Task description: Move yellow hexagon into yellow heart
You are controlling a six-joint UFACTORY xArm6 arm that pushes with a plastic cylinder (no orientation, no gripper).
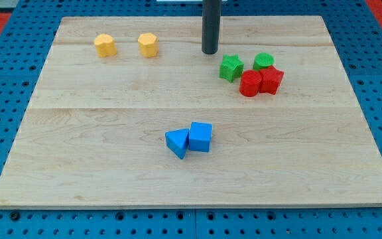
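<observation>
Right now my tip (209, 52) rests on the wooden board (111, 166) near the view's top, a little right of centre, and it touches no block. It is a plain dark rod with nothing to open or close, and it holds nothing. The rod's upper part is cut off by the view's top edge, so the arm above it does not show.

The yellow hexagon (148, 44) sits to the view's left of my tip, well apart from it, at nearly the same height in the view. Further left, near but not touching the hexagon, is the yellow heart (105, 45) — its heart outline is hard to make out at this size, and it reads as a rounded, lobed block.

To the view's right of my tip and slightly lower is a cluster of four blocks. The green star (231, 68) is nearest the tip, yet clear of it. A green round block (264, 61) lies right of the star, and it is partly hidden by the red blocks in front of it. A red cylinder (250, 84) and a second red block (271, 79) press together just below — the second one's shape I cannot tell.

Toward the view's bottom, near the centre, a blue cube (201, 137) touches a blue wedge-like block (176, 143) on its left.
</observation>
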